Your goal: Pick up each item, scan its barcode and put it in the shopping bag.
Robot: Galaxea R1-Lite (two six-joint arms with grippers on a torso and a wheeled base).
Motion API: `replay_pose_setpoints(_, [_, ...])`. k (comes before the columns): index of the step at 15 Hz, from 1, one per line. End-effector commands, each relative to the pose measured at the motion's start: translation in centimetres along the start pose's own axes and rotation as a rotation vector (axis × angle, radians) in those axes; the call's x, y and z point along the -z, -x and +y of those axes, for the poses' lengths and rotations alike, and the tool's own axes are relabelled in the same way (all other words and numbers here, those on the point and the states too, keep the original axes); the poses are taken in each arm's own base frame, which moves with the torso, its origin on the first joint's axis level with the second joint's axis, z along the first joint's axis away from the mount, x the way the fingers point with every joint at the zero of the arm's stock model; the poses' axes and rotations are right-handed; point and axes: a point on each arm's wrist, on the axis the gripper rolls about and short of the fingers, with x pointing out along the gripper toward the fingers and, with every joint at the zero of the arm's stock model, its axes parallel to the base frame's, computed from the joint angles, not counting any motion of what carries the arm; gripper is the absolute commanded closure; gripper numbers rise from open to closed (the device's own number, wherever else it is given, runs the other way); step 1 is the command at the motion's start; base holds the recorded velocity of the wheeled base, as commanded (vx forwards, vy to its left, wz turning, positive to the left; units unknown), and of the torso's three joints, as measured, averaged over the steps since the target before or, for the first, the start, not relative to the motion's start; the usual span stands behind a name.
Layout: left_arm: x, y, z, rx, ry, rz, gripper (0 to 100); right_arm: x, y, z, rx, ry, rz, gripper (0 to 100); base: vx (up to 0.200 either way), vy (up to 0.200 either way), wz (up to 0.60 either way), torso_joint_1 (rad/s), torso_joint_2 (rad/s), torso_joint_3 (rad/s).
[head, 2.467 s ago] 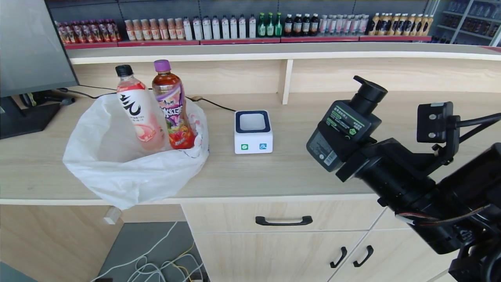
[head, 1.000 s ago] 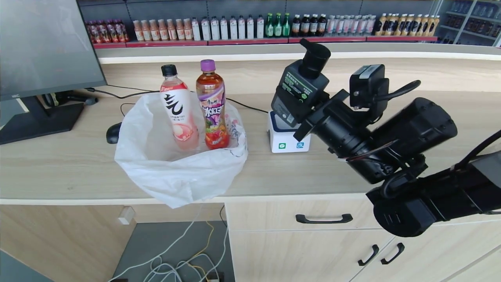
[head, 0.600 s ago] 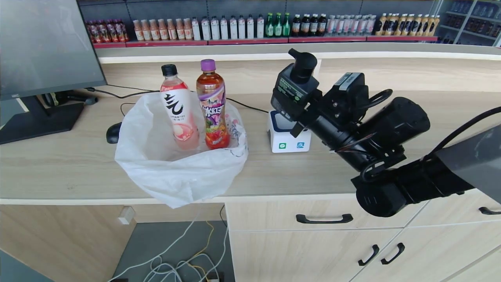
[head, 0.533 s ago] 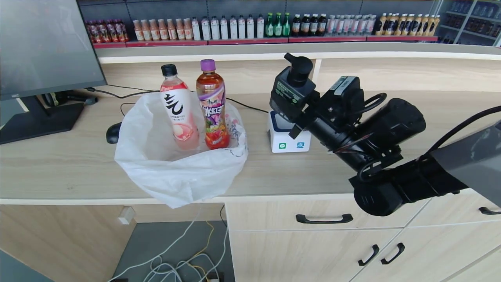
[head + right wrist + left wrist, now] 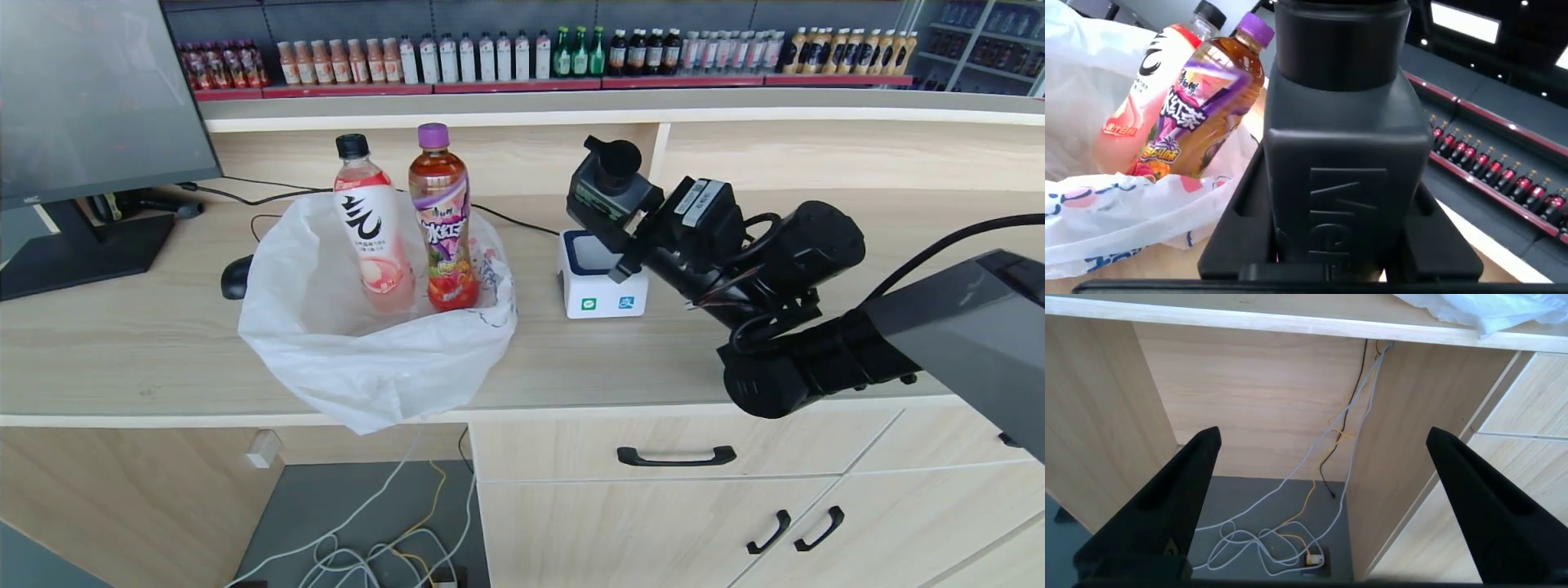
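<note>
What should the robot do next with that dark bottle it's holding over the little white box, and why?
Probably ease the dark bottle a little lower toward the white box. The right gripper holds it tilted just above the box's window, so a scan seems due before it goes into the bag.

counter (image 5: 122, 343): matt wood; shopping bag (image 5: 367, 363): thin crinkled plastic; pump bottle (image 5: 600, 196): matt plastic

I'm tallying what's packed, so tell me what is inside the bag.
Two bottles stand in the bag: a pink bottle and a purple-capped bottle. The bag's front wall hides their bases and anything lower down.
</note>
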Motion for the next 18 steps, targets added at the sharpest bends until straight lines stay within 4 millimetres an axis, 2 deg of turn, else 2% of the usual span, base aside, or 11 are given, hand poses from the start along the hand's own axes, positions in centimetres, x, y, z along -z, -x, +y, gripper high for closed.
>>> replay_pose_setpoints(1, [0.0,0.0,0.0,-0.001,0.0,0.0,0,1.7,-0.1,-0.1,-0.024,0.031,-0.014,100,0.0,0.0,0.0,0.0,0.0,0.0])
replay_pose_setpoints(5, [0.0,0.0,0.0,0.001,0.0,0.0,0,3.9,0.2,-0.9,-0.056,0.074,-0.034,100,0.0,0.0,0.0,0.0,0.0,0.0])
replay_pose_setpoints(8, [0.0,0.0,0.0,-0.001,0.0,0.0,0,4.7,0.4,-0.5,-0.097,0.066,-0.039,100,0.0,0.0,0.0,0.0,0.0,0.0])
replay_pose_setpoints(18, [0.0,0.0,0.0,-0.001,0.0,0.0,0,5.1,1.0,-1.2,-0.089,0.076,-0.025,100,0.0,0.0,0.0,0.0,0.0,0.0])
